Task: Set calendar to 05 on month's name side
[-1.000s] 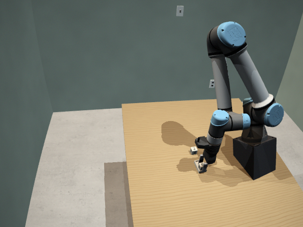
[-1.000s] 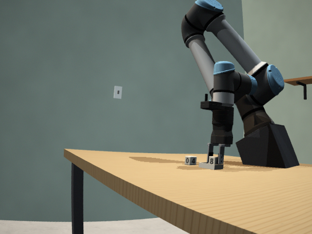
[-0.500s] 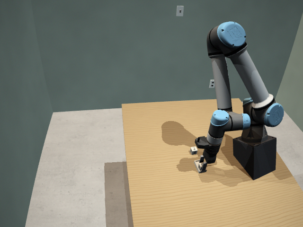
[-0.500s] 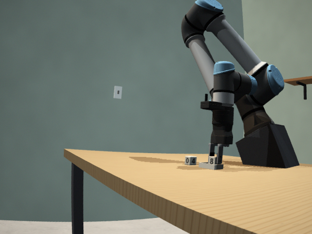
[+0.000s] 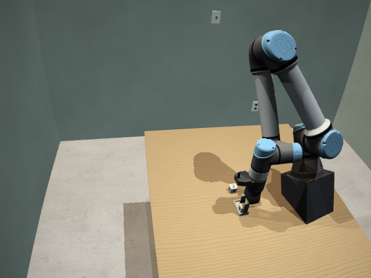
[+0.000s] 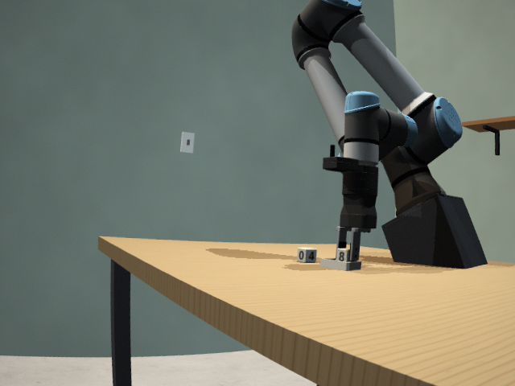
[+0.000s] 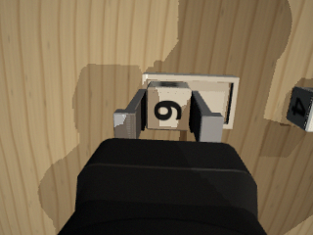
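The calendar tray (image 5: 236, 206) (image 6: 330, 263) (image 7: 234, 103) lies flat on the desk (image 5: 195, 239) (image 6: 290, 299) (image 7: 39, 49), with one cube (image 5: 241, 207) (image 6: 342, 254) (image 7: 168, 108) at one end and the tray's floor bare towards the other. That cube shows an 8 on the side in the exterior view and, on top, a sideways digit that could be a 6 or a 9. The fingers (image 5: 243, 205) (image 6: 347, 253) point down and stand part-way open, one on each side of this cube and very close to its faces; whether they grip it cannot be told. The second cube (image 5: 232, 187) (image 6: 306, 255) (image 7: 302, 108) sits outside the tray on the desk, near the tray's bare end and apart from it, with a 2 on top and a 0 and a 4 on two sides. So the date is not set to 05. Further out, the arm (image 5: 299, 92) (image 6: 382, 62) bends high over the desk from its dark base block (image 5: 320, 197) (image 6: 436, 236). A switch plate (image 5: 215, 17) (image 6: 187, 142) is on the green wall (image 5: 149, 59) (image 6: 104, 104) behind, and a wooden shelf (image 6: 495, 123) shows at the right of the exterior view.
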